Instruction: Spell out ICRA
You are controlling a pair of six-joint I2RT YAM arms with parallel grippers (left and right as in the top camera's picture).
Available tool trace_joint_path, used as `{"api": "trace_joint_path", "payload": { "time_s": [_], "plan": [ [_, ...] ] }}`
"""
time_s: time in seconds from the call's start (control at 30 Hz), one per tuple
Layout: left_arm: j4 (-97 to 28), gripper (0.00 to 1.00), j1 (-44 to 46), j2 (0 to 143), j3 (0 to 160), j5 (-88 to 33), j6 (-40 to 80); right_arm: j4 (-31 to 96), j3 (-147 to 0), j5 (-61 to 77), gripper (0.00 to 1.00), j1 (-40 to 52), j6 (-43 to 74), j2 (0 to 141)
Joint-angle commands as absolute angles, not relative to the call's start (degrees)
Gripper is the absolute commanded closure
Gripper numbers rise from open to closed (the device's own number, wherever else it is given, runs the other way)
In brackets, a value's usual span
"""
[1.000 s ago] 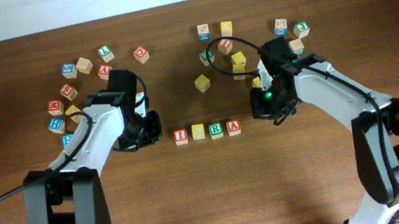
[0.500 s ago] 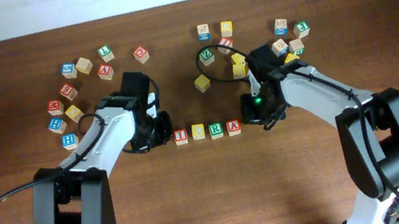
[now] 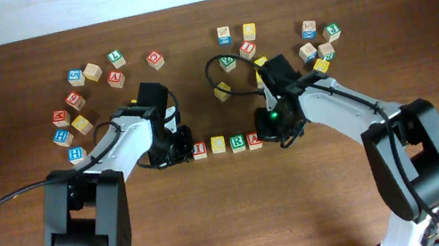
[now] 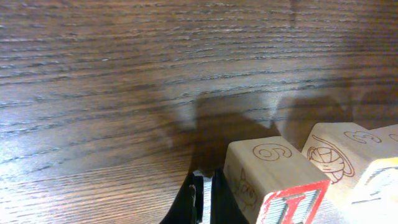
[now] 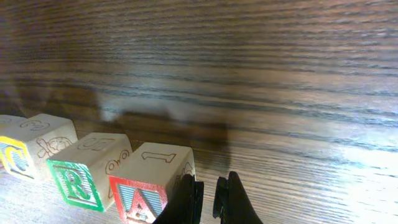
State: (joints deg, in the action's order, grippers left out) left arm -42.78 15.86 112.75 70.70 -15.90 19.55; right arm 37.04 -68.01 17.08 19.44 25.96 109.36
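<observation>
Four cubes stand in a row on the table, reading I (image 3: 199, 149), C (image 3: 218, 145), R (image 3: 237, 142), A (image 3: 255, 140). My left gripper (image 3: 179, 147) is shut and empty, its tips low on the table against the left side of the red I cube (image 4: 273, 180). In the left wrist view the gripper (image 4: 204, 200) shows beside that cube. My right gripper (image 3: 273, 128) is shut and empty, touching the right side of the red A cube (image 5: 155, 177). The right wrist view shows the gripper (image 5: 208, 198), the green R (image 5: 87, 168) and the yellow C (image 5: 28, 146).
Several loose cubes lie at the back left (image 3: 75, 101) and back right (image 3: 318, 40). More lie around the back middle (image 3: 237, 43), with a yellow cube (image 3: 221, 92) behind the row. A black cable (image 3: 214, 65) loops over them.
Both arms have moved inward toward the row. The left gripper went right up to the I cube, and the right gripper went left up to the A cube.
</observation>
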Motion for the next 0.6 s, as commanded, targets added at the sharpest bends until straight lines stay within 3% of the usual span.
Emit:
{"api": "trace_joint_path", "payload": {
  "time_s": [0.0,0.57],
  "plan": [
    [-42.0,1.0,16.86,113.58,70.15,-16.97,19.9,35.86,-67.48,17.39,0.96,20.29,26.68,110.06],
    [-41.21,1.0,20.49,113.58,70.15,-16.97,15.7,34.61,-67.48,19.55,0.96,20.29,30.79,110.06]
  ]
}}
